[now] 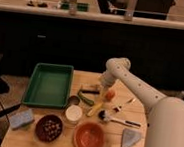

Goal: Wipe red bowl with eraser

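The red bowl (88,137) sits empty at the front middle of the wooden table (132,100). A small dark and white block that may be the eraser (89,90) lies flat near the table's middle. My gripper (104,93) hangs down from the white arm (134,86), just right of that block and low over the table. It is well behind the red bowl. A small orange object (111,94) lies right beside the gripper.
A green tray (49,84) is at the left. A dark bowl with pieces in it (49,127), a white cup (73,113), a blue sponge (21,118), a yellow item (95,108), a brush (115,120) and a grey cloth (129,139) lie around the red bowl.
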`<state>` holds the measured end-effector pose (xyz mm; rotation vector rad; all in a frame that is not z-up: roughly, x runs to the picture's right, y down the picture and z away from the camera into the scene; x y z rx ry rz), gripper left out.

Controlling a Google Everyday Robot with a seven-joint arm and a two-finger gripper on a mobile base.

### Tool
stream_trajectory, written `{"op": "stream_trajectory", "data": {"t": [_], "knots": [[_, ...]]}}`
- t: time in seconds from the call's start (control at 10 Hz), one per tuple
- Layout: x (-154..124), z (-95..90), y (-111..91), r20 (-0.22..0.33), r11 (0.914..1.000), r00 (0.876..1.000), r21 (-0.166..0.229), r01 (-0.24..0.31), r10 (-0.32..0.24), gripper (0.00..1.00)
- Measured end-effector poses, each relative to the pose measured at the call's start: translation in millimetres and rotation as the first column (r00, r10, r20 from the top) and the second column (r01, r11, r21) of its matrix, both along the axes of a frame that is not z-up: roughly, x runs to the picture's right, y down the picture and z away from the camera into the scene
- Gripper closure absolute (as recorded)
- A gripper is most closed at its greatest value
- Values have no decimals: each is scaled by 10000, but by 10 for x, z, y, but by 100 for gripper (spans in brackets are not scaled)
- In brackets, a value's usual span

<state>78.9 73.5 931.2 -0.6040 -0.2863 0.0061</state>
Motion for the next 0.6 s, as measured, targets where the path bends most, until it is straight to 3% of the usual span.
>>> {"op": "stream_trajectory", "data": {"t": [0.3,0.6], "knots": [[-52,103,0,-103,9998,9998,-131,-152,151,20],[-96,233,24,-11,9981,9994,-501,-345,345,20]]}}
